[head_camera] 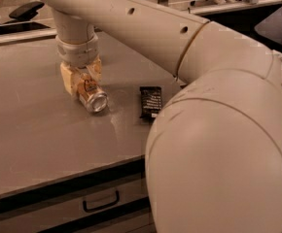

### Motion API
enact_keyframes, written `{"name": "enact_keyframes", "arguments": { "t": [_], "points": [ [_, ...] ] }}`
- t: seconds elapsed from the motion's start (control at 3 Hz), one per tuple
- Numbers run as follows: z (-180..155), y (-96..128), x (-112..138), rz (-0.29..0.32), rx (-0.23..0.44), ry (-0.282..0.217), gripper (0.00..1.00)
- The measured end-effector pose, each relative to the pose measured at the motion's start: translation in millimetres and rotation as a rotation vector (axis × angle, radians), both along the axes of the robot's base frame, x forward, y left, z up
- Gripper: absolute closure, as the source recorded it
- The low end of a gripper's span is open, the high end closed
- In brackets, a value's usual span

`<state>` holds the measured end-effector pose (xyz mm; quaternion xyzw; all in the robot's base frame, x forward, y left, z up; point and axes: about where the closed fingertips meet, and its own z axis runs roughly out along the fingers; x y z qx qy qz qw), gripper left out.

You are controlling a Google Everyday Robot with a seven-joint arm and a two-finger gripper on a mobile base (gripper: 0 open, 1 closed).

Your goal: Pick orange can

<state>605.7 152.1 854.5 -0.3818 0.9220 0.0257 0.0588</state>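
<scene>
The orange can point(95, 99) lies on its side on the grey table point(39, 140), its shiny silver end facing the front right. My gripper point(82, 83) comes down from above onto the can's far end. Its two tan fingers point(68, 79) stand on either side of the can and are closing in on its body. The can still rests on the table top. The far end of the can is hidden behind the fingers.
A small black packet point(150, 101) lies on the table to the right of the can. My large pale arm point(214, 130) fills the right side of the view. A drawer with a handle point(100, 203) sits under the table's front edge.
</scene>
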Motion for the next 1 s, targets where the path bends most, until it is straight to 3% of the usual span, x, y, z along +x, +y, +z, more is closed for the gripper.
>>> {"name": "enact_keyframes", "arguments": {
  "t": [0.33, 0.67, 1.0],
  "points": [
    [28.1, -11.0, 10.1, 0.010, 0.087, -0.031, 0.82],
    [70.9, -31.5, 23.1, 0.021, 0.204, -0.071, 1.00],
    [121.2, -51.6, 38.4, 0.022, 0.356, -0.115, 1.00]
  ]
}}
